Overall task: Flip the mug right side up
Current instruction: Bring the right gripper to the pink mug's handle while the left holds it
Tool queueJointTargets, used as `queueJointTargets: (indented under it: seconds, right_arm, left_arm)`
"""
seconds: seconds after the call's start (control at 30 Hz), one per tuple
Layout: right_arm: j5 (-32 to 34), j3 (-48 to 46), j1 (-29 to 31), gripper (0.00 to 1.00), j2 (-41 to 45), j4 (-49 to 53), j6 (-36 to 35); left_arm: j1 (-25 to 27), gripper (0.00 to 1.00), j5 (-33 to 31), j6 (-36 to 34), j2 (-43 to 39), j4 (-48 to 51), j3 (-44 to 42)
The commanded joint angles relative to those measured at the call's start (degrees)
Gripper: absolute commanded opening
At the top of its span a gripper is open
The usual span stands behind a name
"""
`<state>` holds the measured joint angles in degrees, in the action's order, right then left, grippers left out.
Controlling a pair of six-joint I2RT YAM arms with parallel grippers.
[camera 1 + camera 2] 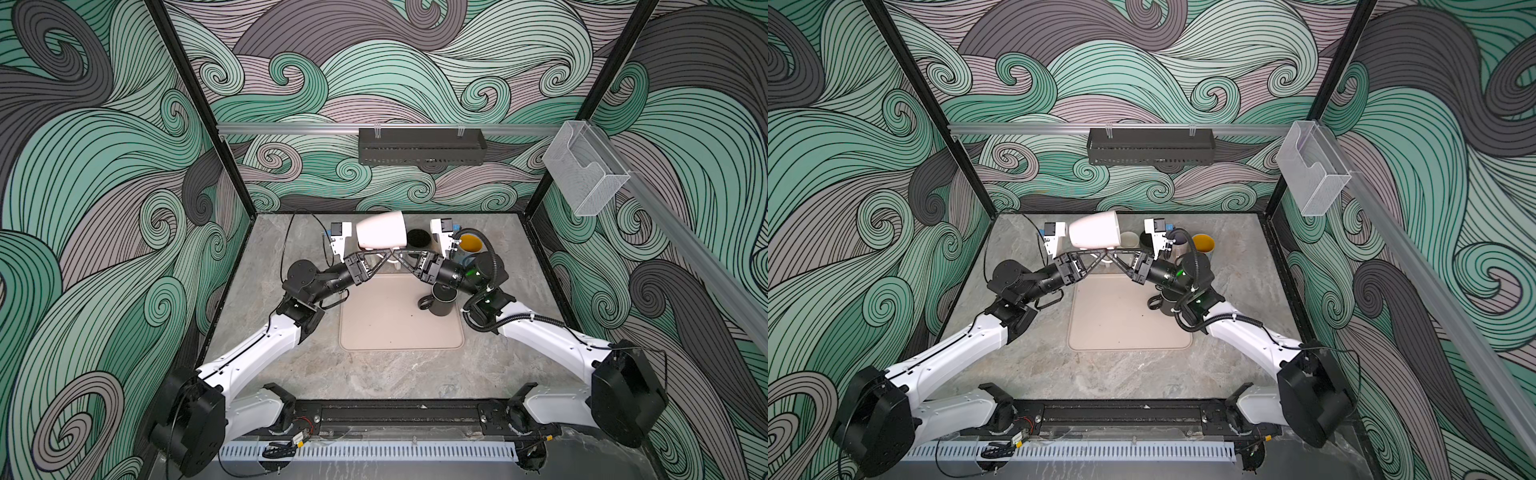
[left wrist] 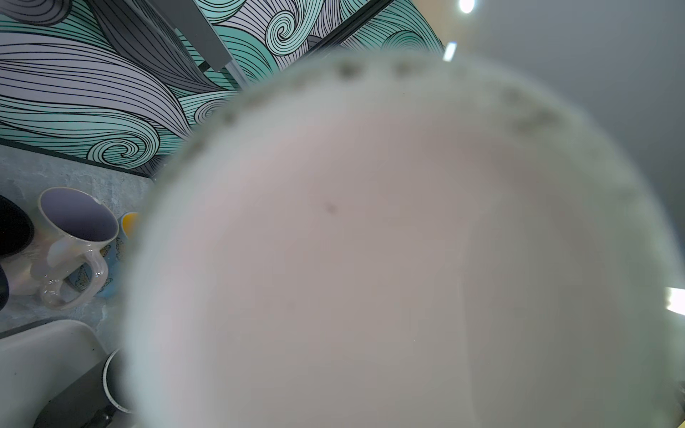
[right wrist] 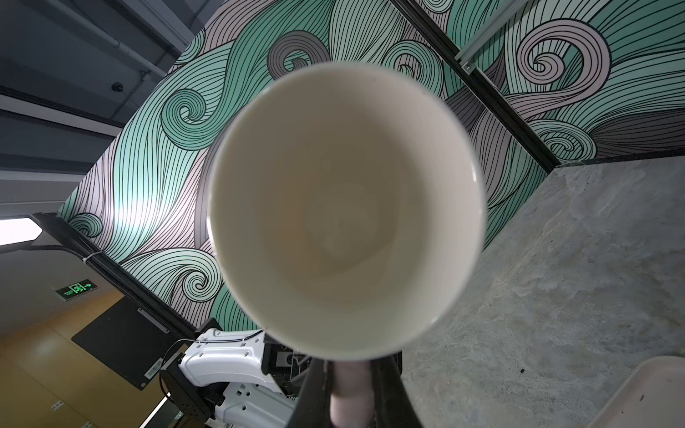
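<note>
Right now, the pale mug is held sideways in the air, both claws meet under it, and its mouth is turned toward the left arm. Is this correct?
No, the mouth is turned toward the right arm: the right wrist view looks straight into the mug. The rest holds: in both top views it hangs sideways, with the left claw and right claw meeting under it.

Mug [image 1: 380, 229] aloft above mat's [image 1: 395, 322] back edge; second mug [image 1: 440, 306] on mat's right part; more mugs [image 1: 470, 242] behind, probably off mat.
</note>
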<state>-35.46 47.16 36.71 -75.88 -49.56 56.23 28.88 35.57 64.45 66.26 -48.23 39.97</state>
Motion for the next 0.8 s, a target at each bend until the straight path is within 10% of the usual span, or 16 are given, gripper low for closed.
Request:
queueJointTargets:
  seconds: [0.0, 0.17, 0.33, 0.5, 0.6, 0.77]
  right_arm:
    - [-0.78, 1.18, 0.38, 0.00, -0.28, -1.91, 0.88]
    - [-1.00, 0.76, 0.29, 0.00, 0.30, -1.40, 0.73]
    - [-1.31, 0.41, 0.08, 0.00, 1.69, -0.26, -0.03]
    - [-2.43, 0.62, 0.03, 0.00, 2.14, 0.84, -0.44]
    - [-2.96, 0.74, 0.07, 0.00, 1.81, 0.62, -0.50]
    - [-3.21, 0.92, 0.12, 0.00, 1.05, -0.33, -0.45]
  left_arm:
    - [-0.40, 0.02, -1.67, -1.99, -2.21, 0.31, 1.07]
    - [-1.76, 0.27, -3.66, -1.95, -3.52, 1.19, -0.33]
    - [-3.18, 0.28, -4.44, -2.36, -5.01, 3.33, -0.84]
    - [-3.97, 0.22, -5.48, -2.92, -5.88, 5.21, -1.17]
    - [-4.09, 0.00, -5.49, -2.16, -4.82, 4.17, -1.05]
    - [-4.00, 0.00, -2.96, 0.18, -1.77, 0.32, -0.83]
